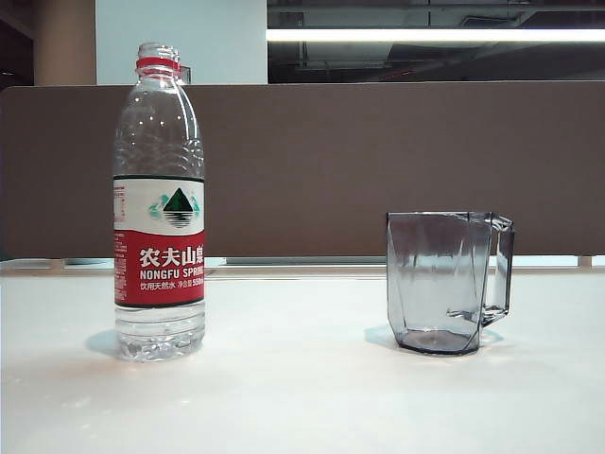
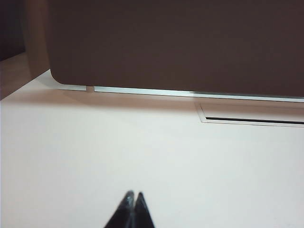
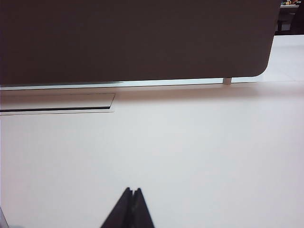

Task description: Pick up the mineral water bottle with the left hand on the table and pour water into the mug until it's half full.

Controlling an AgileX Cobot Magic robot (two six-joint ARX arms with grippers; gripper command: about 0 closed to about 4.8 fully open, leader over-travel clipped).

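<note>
Bottle (image 1: 159, 203) stands upright on my bench (image 1: 302, 397), well apart from the mug (image 1: 446, 282) nearer the right edge. Left gripper (image 2: 131, 197) and right gripper (image 3: 133, 191) hover over bare bench, fingers closed, holding nothing.

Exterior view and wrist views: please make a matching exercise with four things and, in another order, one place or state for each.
Things:
1. mineral water bottle
2. mug
3. left end effector
4. partition

Descriptions:
A. brown, behind the table
B. shut, holding nothing
C. empty, on the right
D. upright, uncapped, on the left

Pairs: 1-D, 2-C, 3-B, 4-A
</note>
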